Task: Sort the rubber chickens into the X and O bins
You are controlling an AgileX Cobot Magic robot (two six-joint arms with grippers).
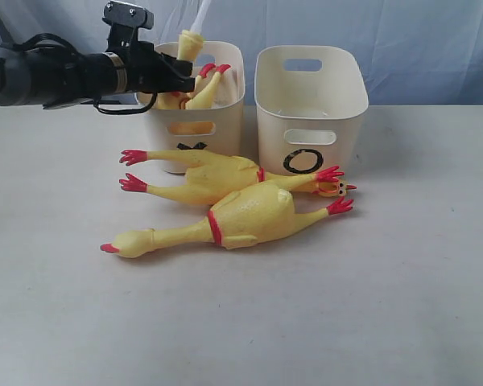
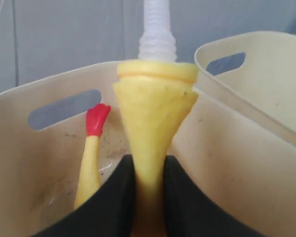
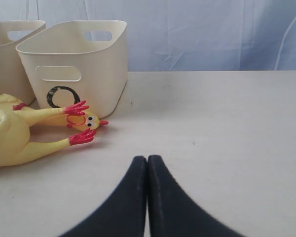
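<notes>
My left gripper (image 1: 183, 76) (image 2: 148, 165) is shut on the short yellow head-and-neck piece (image 1: 191, 44) (image 2: 155, 108), held over the X bin (image 1: 225, 112) (image 2: 19, 148) with its white tube (image 2: 158, 29) pointing up. Inside that bin a rubber chicken (image 1: 201, 92) shows a leg with a red foot (image 2: 96, 118). Two long rubber chickens lie on the table before the bins, one nearer the bins (image 1: 217, 173), the other (image 1: 245, 215) (image 3: 5, 138) in front of it. The O bin (image 1: 310, 104) (image 3: 98, 59) stands to the right. My right gripper (image 3: 147, 160) is shut on nothing, well above bare table.
A grey-blue cloth backdrop (image 1: 419, 40) hangs behind the bins. The table (image 1: 386, 305) stretches pale and flat to the right and front of the chickens. One chicken's head with red beak (image 3: 91, 121) lies by the O bin's front corner.
</notes>
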